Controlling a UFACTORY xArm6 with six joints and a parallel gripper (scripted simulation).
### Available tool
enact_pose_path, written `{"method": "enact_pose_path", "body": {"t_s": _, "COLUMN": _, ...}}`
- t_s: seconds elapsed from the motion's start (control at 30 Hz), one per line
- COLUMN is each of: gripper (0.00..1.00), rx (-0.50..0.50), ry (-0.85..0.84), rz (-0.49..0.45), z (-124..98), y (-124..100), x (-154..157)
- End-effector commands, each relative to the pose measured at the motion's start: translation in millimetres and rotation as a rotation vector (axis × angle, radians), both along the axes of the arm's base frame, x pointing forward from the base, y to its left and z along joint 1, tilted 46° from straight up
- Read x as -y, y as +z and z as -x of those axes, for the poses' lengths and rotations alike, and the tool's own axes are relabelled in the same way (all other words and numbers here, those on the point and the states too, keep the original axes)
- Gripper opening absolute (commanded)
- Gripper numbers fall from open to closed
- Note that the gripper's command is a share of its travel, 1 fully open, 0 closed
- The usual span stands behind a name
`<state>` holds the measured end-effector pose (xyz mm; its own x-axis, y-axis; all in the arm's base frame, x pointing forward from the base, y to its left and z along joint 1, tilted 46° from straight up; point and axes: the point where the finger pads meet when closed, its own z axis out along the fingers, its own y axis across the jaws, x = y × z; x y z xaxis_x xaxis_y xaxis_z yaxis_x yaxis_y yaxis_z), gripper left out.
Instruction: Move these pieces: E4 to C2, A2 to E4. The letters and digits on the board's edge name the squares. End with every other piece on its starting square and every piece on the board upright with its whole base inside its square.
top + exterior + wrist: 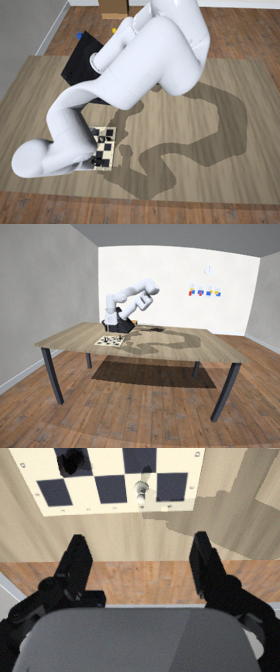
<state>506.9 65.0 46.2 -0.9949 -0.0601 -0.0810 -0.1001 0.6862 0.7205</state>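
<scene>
The small chessboard (103,147) lies on the table, partly hidden under my arm; it also shows in the exterior view (110,341). In the wrist view a white pawn (142,492) stands upright on a light square in the board's edge row, between two dark squares. A black piece (70,460) stands further in at the upper left. My gripper (139,546) is wide open and empty. It hangs above the bare table just off the board's edge, with the pawn clear of both fingers. Two black pieces (104,139) stand on the board, one at its right edge and one toward its front. The edge labels are too small to read.
The black robot base (82,61) stands behind the board. The table's near edge and the wooden floor show just below the fingers in the wrist view. A cardboard box (113,8) stands on the floor beyond the table.
</scene>
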Motion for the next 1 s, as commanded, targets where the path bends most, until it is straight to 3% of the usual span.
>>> {"method": "enact_pose_path", "body": {"t_s": 0.0, "gripper": 1.00, "rx": 0.003, "ry": -0.002, "rz": 0.001, "z": -1.2, "y": 1.6, "x": 1.6}}
{"method": "enact_pose_path", "body": {"t_s": 0.7, "gripper": 1.00, "rx": 0.003, "ry": -0.002, "rz": 0.001, "z": -0.1, "y": 47.6, "x": 49.9}}
{"method": "enact_pose_path", "body": {"t_s": 0.97, "gripper": 1.00, "rx": 0.003, "ry": -0.002, "rz": 0.001, "z": 0.0, "y": 53.6, "x": 56.2}}
